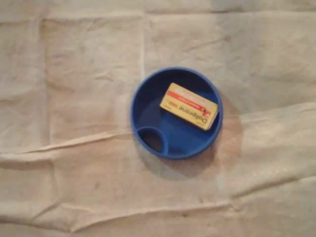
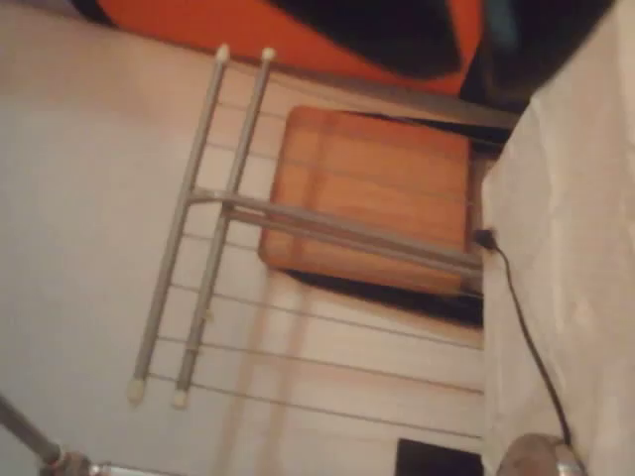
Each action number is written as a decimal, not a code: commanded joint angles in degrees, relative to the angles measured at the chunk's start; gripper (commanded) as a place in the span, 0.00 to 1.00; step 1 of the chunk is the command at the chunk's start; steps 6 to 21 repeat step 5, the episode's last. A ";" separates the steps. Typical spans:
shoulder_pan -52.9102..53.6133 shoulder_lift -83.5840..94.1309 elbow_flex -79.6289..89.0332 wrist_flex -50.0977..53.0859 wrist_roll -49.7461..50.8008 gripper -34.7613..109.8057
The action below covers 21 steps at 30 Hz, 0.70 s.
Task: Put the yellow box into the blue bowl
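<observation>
— creased, cloth-draped bench [image 1: 74,74]; where's the yellow dolprane box [image 1: 189,106]?
— flat in the blue bowl [image 1: 148,106], main well, mid-frame, against its right wall; task looks done. end effector apart or together: cannot tell.

A creased beige cloth [image 1: 74,74] covers the work surface in the overhead view, while the wrist view shows a grey wire rack [image 2: 228,208] against a pale surface, a wooden panel [image 2: 377,178] behind its bars, a black cable [image 2: 526,327] at right, and an orange surface [image 2: 228,25] along the top edge.
</observation>
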 commanded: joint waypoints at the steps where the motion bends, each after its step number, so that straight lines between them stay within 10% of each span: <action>1: 0.44 4.75 3.52 -0.09 0.53 0.24; 21: 0.53 9.93 8.00 -0.09 0.53 0.24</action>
